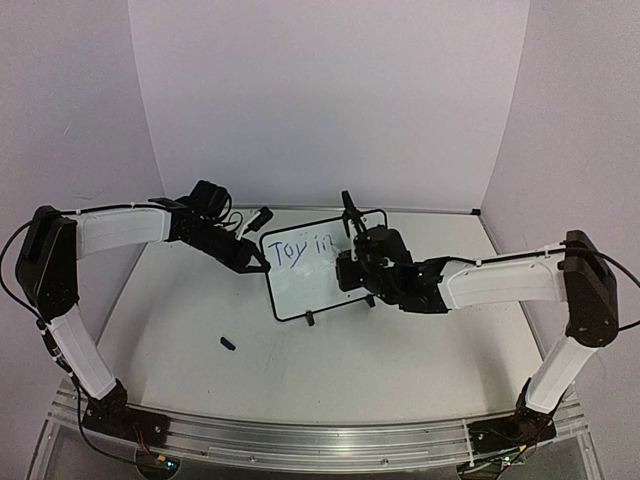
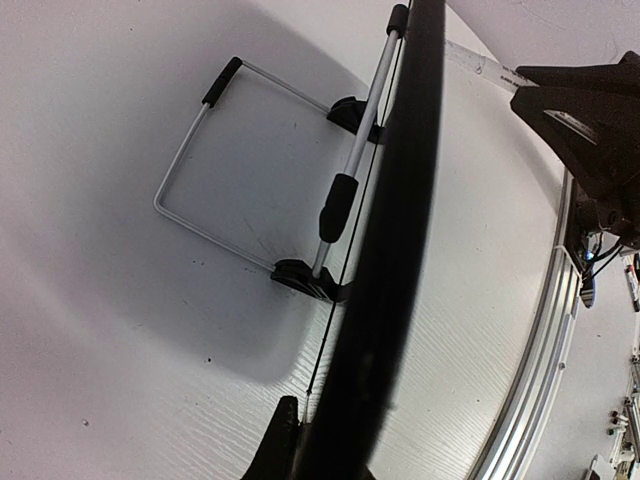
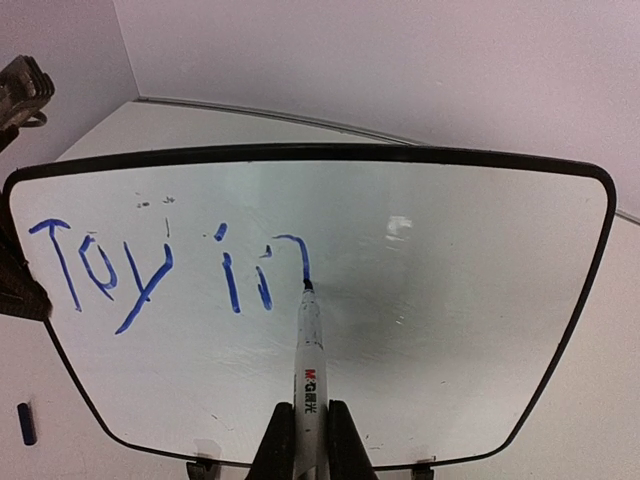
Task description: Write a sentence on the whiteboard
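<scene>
The whiteboard [image 1: 312, 285] stands on the middle of the table [image 1: 400, 350], its 9 o'clock edge pinched by the left claw [image 1: 256, 263]. The right claw [image 3: 307, 428] clamps a marker [image 3: 308, 350], tip touching the sentence [image 3: 150, 268], "Toy in", toward the board's 10 o'clock.

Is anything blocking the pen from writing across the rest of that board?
Nothing visible. The marker in the right pincer touches the whiteboard, whose surface right of the blue lettering is bare.
</scene>
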You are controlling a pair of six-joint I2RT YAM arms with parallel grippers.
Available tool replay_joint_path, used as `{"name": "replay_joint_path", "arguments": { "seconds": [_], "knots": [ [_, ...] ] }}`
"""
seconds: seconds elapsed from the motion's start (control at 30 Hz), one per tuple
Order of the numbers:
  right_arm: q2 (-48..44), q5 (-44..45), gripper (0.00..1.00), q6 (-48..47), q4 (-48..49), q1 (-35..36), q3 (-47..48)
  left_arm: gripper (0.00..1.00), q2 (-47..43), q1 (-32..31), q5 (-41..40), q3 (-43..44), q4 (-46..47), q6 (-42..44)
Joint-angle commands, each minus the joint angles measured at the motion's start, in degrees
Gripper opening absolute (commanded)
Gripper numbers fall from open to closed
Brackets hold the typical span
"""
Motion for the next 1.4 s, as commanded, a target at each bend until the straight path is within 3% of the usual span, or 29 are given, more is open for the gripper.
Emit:
{"name": "replay_joint_path", "arguments": {
  "seconds": [0.0,0.53,1.37],
  "knots": [
    [-0.69,-0.42,0.0,1.24,-0.4,-0.08,-1.04,0.0,0.25,-0.3,-4.2,1.41,-1.4,0.59],
    [-7.91,0.74,0.0,0.6,-0.85,0.01,-3.79,0.0,0.07,-0.34,-4.23,1.4,-1.27,0.59],
    [-1.94,2.97,0.0,-4.53,1.7,-2.05,-0.07,0.0,0.73,-0.34,-4.35,1.4,-1.43,0.67]
  ]
}}
